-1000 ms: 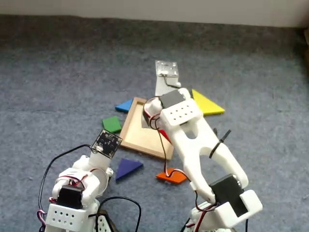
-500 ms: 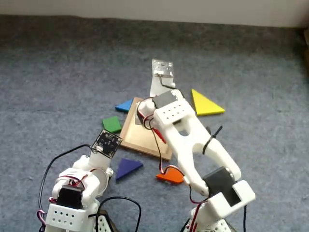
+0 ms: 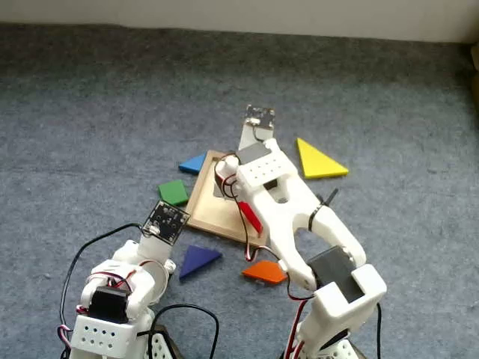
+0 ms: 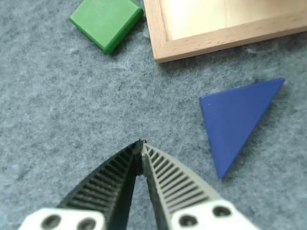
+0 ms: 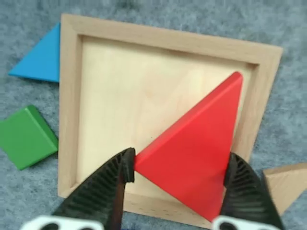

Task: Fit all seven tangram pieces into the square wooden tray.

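My right gripper [image 5: 181,159] is shut on a large red triangle [image 5: 196,153] and holds it over the square wooden tray [image 5: 163,40]. One red corner points into a tray corner; the opposite edge overlaps the tray's rim. From the high view the right arm reaches across the tray [image 3: 202,213], and a strip of the red triangle [image 3: 251,217] shows beneath it. My left gripper [image 4: 140,144] is shut on nothing, low over the carpet. A dark blue triangle [image 4: 237,120] and a green square [image 4: 106,21] lie near it.
Around the tray on grey carpet lie a light blue triangle [image 3: 194,162], the green square [image 3: 174,192], the dark blue triangle [image 3: 198,259], an orange piece [image 3: 266,271] and a yellow triangle [image 3: 318,161]. The left arm [image 3: 127,288] sits folded at the near left.
The right arm has come down a little, and more of the red triangle shows under it. The left arm has kept still.
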### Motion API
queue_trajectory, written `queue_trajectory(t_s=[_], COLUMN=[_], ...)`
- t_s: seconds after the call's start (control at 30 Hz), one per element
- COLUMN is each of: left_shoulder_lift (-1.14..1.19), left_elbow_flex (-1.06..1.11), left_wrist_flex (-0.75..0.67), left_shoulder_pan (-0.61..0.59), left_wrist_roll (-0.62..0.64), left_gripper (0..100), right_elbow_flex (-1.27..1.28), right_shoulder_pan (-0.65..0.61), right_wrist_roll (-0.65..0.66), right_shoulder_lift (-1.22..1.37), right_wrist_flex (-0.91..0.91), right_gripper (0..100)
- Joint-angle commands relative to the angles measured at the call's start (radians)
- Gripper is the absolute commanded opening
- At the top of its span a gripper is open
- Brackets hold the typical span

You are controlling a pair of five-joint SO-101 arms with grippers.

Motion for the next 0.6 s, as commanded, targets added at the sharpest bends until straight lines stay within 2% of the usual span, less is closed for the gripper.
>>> queue_trajectory(t_s=[0.0,0.13,0.43,0.5,0.57], left_shoulder_lift=[-0.028,-0.028,-0.028,-0.028,-0.028], left_elbow_flex=[0.019,0.019,0.019,0.019,0.019], left_wrist_flex=[0.005,0.005,0.005,0.005,0.005], left_shoulder_pan=[0.013,0.013,0.013,0.013,0.013], left_wrist_roll=[-0.005,-0.005,-0.005,-0.005,-0.005], left_gripper=[1,1,1,1,1], right_elbow_flex=[-0.050,-0.048,-0.059,-0.087,-0.116], right_shoulder_pan=[0.022,0.022,0.022,0.018,0.019], right_wrist_roll=[-0.009,-0.009,0.008,0.069,0.137], right_shoulder_lift=[-0.012,-0.013,-0.021,-0.019,-0.013], right_wrist_flex=[-0.005,-0.005,0.047,0.058,0.053], right_gripper=[29.9,40.9,40.9,37.9,28.5])
